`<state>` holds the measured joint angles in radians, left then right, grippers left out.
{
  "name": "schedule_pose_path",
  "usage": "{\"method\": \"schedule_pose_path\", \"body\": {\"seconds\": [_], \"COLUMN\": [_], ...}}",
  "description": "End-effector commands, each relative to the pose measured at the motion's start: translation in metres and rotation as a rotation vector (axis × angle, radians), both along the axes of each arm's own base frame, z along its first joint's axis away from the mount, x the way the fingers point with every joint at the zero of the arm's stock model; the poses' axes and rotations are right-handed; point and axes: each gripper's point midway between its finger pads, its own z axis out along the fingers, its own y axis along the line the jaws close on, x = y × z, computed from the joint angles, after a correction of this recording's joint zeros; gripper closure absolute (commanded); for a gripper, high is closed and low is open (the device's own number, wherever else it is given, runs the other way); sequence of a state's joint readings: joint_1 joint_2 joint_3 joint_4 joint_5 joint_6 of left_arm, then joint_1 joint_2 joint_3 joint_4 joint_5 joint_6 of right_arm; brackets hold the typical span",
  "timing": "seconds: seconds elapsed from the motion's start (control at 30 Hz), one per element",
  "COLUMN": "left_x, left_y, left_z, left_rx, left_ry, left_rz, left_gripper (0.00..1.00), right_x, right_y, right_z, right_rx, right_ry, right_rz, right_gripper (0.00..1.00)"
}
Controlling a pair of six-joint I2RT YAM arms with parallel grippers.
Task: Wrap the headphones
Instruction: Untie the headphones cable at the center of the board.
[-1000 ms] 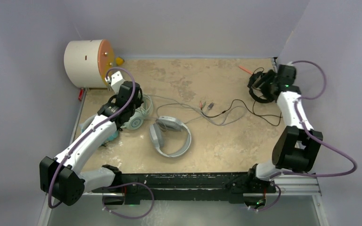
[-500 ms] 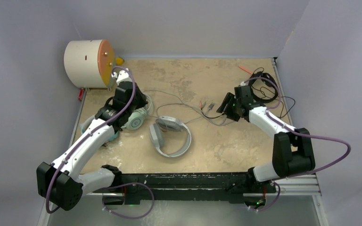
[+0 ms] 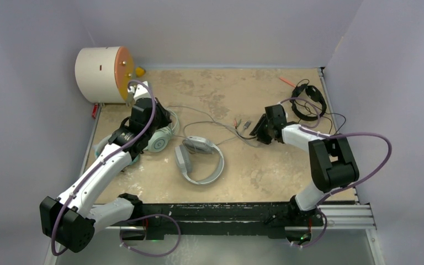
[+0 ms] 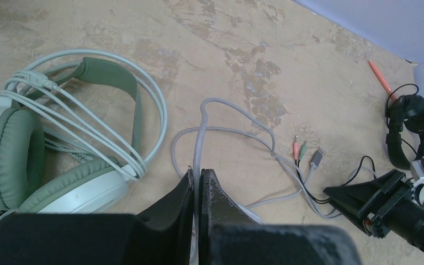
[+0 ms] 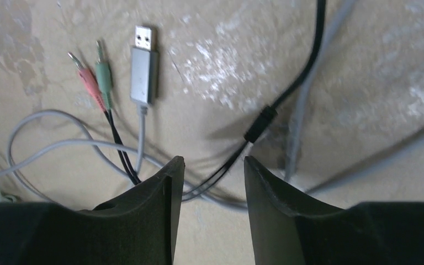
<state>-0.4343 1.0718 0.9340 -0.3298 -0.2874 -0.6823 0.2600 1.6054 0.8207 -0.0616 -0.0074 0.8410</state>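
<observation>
My right hand (image 5: 214, 165), fingers parted, straddles the thin black cable (image 5: 259, 126), which slants away toward the black headphones (image 3: 308, 102) in the bench's (image 3: 254, 176) far right corner; my left hand (image 4: 196, 179) is pinched onto the grey cable (image 4: 201, 138).

Right arm: swings in from the far right corner to mid-table.
Right gripper (image 5: 212, 165): no longer on the thin black headset (image 3: 309, 101); now low beside the plugs (image 5: 102, 77), jaws apart astride the black cable (image 5: 259, 124).
Thin black headset: now lies uncovered in the corner.
</observation>
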Motion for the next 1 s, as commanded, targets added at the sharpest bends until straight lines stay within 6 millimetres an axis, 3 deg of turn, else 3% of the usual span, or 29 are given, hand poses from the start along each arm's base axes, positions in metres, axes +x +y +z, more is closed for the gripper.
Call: {"method": "schedule_pose_path", "body": {"seconds": [0.0, 0.03, 0.1, 0.17, 0.27, 0.4, 0.43, 0.47, 0.5, 0.53, 0.63, 0.83, 0.9, 0.97], "left_x": [0.003, 0.003, 0.003, 0.002, 0.0, -0.001, -0.002, -0.002, -0.002, -0.003, -0.003, -0.003, -0.001, -0.001], "left_y": [0.001, 0.001, 0.002, 0.005, 0.007, 0.007, 0.007, 0.007, 0.007, 0.006, -0.005, -0.017, -0.009, 0.019], "left_z": [0.012, 0.013, 0.013, 0.015, 0.015, 0.013, 0.012, 0.012, 0.011, 0.01, 0.006, 0.002, 0.003, 0.003], "left_rx": [0.004, 0.004, 0.011, 0.02, 0.025, 0.023, 0.024, 0.024, 0.023, 0.024, 0.02, 0.008, 0.024, 0.041], "left_ry": [-0.053, -0.056, -0.057, -0.057, -0.057, -0.051, -0.05, -0.049, -0.047, -0.044, -0.036, -0.02, -0.016, 0.006], "left_rz": [-0.008, -0.007, -0.005, 0.001, 0.009, 0.007, 0.007, 0.006, 0.003, -0.004, -0.069, -0.127, -0.082, 0.09], "left_gripper": [1.0, 1.0, 1.0, 1.0, 1.0, 1.0, 1.0, 1.0, 1.0, 1.0, 1.0, 1.0, 1.0, 1.0], "right_x": [0.025, 0.026, 0.025, 0.038, 0.066, 0.109, 0.12, 0.123, 0.131, 0.137, 0.15, 0.156, 0.153, 0.146], "right_y": [0.003, 0.005, 0.006, -0.008, -0.038, -0.099, -0.117, -0.131, -0.143, -0.154, -0.169, -0.172, -0.172, -0.182], "right_z": [0.003, 0.003, 0.012, 0.036, 0.092, 0.179, 0.212, 0.218, 0.245, 0.256, 0.268, 0.238, 0.231, 0.227], "right_rx": [-0.009, -0.003, -0.001, -0.061, -0.097, -0.064, -0.091, -0.127, -0.158, -0.192, -0.232, -0.25, -0.256, -0.27], "right_ry": [-0.043, -0.034, -0.016, -0.072, -0.165, -0.308, -0.364, -0.359, -0.406, -0.42, -0.418, -0.344, -0.324, -0.306], "right_rz": [-0.044, -0.042, -0.034, -0.058, -0.106, -0.2, -0.237, -0.261, -0.285, -0.311, -0.32, -0.276, -0.268, -0.303], "right_gripper": [0.55, 0.65, 0.99, 1.0, 1.0, 1.0, 1.0, 1.0, 1.0, 1.0, 1.0, 0.98, 0.99, 0.99]}}
